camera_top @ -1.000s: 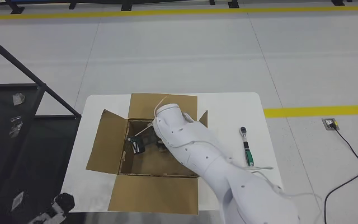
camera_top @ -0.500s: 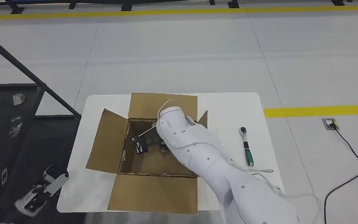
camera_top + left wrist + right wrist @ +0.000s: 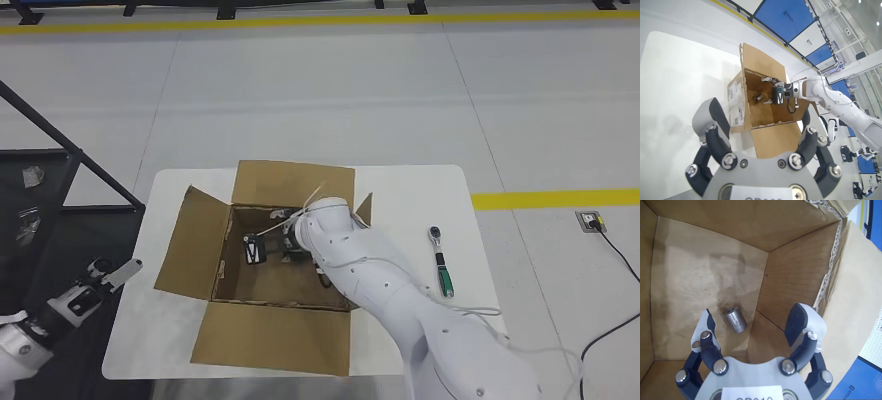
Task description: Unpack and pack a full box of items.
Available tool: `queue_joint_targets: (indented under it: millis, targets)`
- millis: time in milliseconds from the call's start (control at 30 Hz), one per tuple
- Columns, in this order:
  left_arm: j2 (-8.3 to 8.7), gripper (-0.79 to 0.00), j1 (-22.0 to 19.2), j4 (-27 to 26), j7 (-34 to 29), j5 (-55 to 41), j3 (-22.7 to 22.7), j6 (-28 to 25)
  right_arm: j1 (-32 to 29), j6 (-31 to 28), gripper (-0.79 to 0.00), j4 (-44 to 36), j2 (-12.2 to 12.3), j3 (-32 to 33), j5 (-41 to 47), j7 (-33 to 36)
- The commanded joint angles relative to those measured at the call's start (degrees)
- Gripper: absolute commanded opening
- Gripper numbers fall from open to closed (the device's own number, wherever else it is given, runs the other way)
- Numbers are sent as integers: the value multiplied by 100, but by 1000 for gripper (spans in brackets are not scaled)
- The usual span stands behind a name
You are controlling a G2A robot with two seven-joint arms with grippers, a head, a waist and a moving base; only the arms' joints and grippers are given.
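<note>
We mark a white table (image 3: pixel 410 190) on pale floor; a yellow line (image 3: pixel 300 20) along the far side, a shorter yellow strip (image 3: pixel 555 198) at right, near a floor socket (image 3: pixel 590 221) with black cable (image 3: pixel 622 258); black frame (image 3: pixel 100 172) at left

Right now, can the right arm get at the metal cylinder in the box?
Probably yes: the right gripper hangs inside the cardboard box, jaws open, with nothing between it and the metal cylinder on its floor.

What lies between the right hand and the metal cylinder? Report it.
Just bare box floor, in the right wrist view, between the open right hand and the metal cylinder.
</note>
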Motion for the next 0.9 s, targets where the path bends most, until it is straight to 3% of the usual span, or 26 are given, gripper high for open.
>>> queue_joint_targets:
  millis: [0, 167, 333, 667, 867]
  targets:
    - [28, 0, -390, 140, -266, -172, 269, 97, -46, -13, 0, -53, 31, -2, -29, -10]
    - [52, 0, -681, 474, -455, -151, 246, -72, -153, -23, 0, -191, 127, 27, -55, -7]
    - [50, 0, -874, 737, -243, -75, 209, 160, -192, 75, 0, -387, 255, 57, -137, -161]
    - [50, 0, -876, 748, -268, -39, 241, 228, -222, 109, 0, -525, 311, 47, -231, -54]
    - [51, 0, -1019, 850, -550, -228, 494, 291, -227, 614, 0, -932, 366, -69, -718, -30]
